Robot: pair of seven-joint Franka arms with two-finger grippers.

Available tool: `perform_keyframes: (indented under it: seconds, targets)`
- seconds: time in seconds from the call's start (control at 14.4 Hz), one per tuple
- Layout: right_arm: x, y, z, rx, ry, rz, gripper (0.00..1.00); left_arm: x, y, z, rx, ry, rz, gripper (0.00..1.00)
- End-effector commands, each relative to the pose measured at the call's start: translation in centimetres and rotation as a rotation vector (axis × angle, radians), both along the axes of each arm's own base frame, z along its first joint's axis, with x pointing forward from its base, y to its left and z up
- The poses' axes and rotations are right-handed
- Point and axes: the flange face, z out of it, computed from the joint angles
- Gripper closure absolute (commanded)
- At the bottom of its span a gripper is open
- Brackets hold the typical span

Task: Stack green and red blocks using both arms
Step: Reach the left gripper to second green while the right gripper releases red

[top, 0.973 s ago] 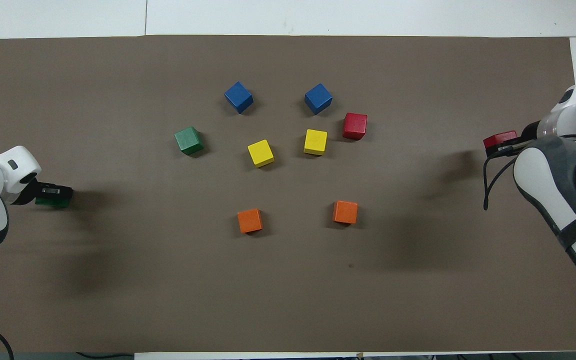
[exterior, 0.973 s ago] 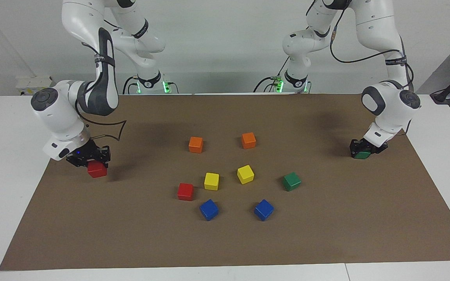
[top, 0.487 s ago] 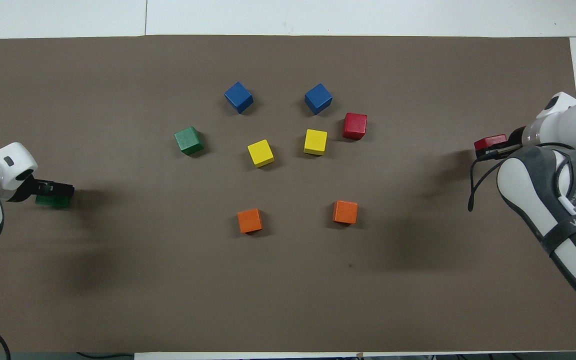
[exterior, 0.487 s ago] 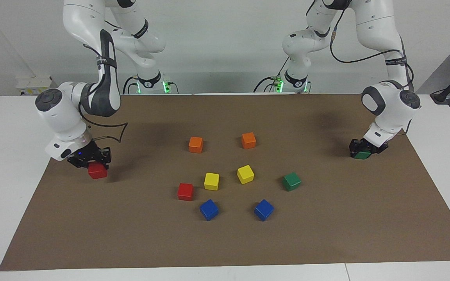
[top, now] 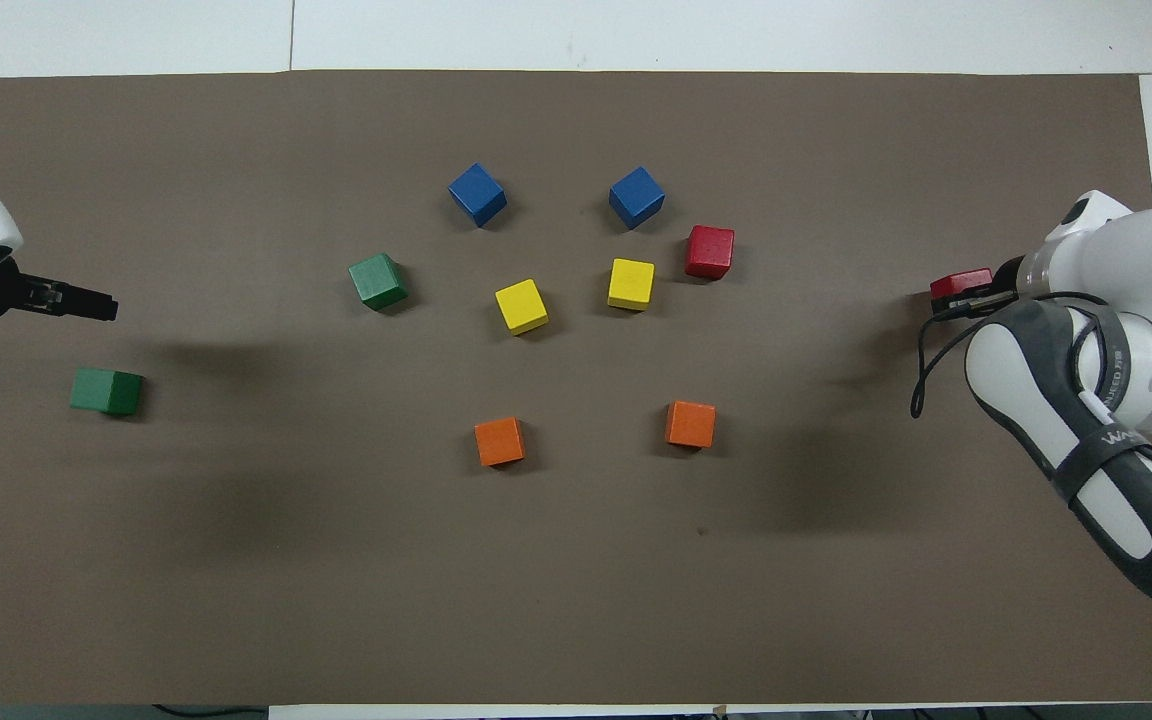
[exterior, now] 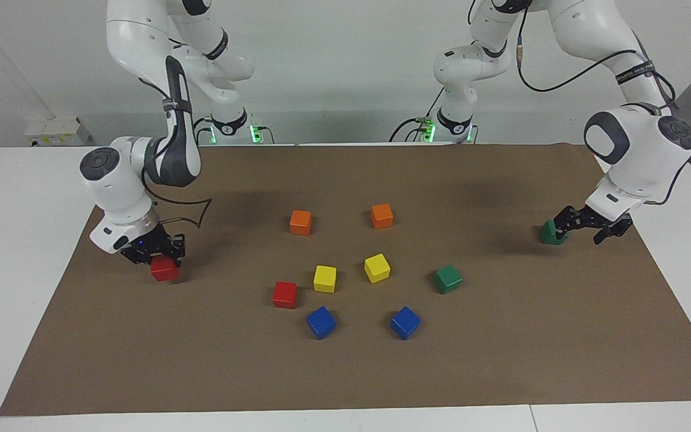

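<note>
One green block (exterior: 552, 233) (top: 107, 391) rests on the brown mat (exterior: 345, 372) at the left arm's end. My left gripper (exterior: 588, 225) (top: 66, 298) is open and empty, raised a little over the mat beside that block. My right gripper (exterior: 153, 252) is shut on a red block (exterior: 164, 269) (top: 961, 285), held low over the mat at the right arm's end. The second green block (exterior: 447, 279) (top: 377, 281) and the second red block (exterior: 285, 294) (top: 710, 251) lie free in the middle cluster.
Two orange cubes (exterior: 300, 222) (exterior: 381, 216), two yellow cubes (exterior: 324, 279) (exterior: 376, 267) and two blue cubes (exterior: 321, 322) (exterior: 405, 322) lie in the middle of the mat. White table (exterior: 9, 240) surrounds the mat.
My left gripper opened, let go of the green block on the mat, and rose away from it. My right gripper carried its red block a little toward the middle of the table.
</note>
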Motion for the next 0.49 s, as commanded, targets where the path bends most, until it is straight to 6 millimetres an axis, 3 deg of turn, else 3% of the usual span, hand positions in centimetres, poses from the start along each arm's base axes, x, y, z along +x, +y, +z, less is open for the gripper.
perform_keyframes:
  seconds: [0.0,0.21,0.42]
  targets:
    - [0.1,-0.4,-0.9,-0.012,-0.01,-0.014,1.0,2.8,-6.5,1.7,-0.023,0.022,0.111,0.0]
    - [0.2,-0.3,-1.3,-0.012,-0.014,-0.013,1.0,3.5,-14.2,3.0,-0.036,0.018,0.252,0.0]
    - [0.2,-0.3,-1.7,-0.012,-0.013,-0.016,1.0,3.4,-19.3,1.4,-0.037,0.037,0.372,0.0]
